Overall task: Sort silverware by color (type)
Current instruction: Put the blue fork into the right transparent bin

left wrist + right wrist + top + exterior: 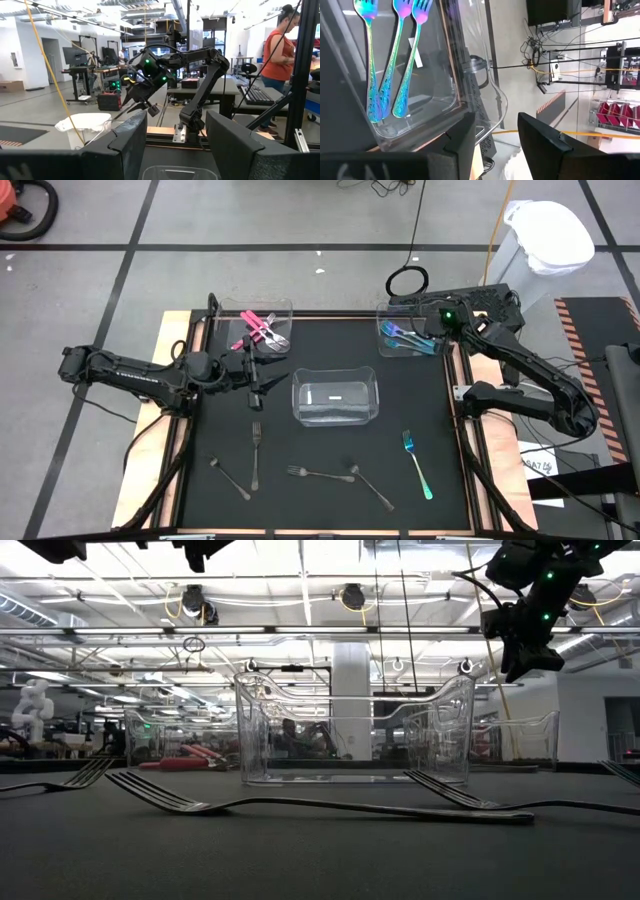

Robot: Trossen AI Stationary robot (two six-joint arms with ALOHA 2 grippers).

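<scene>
One blue fork (417, 464) lay near the mat's right edge, pointing front to back, closest to the right gripper (432, 332), which hung open and empty beside the clear bin of blue forks (384, 345).

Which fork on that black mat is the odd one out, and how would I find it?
Start at the clear plastic bin in the middle of the black mat. From its right corner go toward the mat's near edge: there lies one iridescent blue-teal fork, alone. The plain grey metal forks lying loose to its left have no colour; this one shimmers.
</scene>
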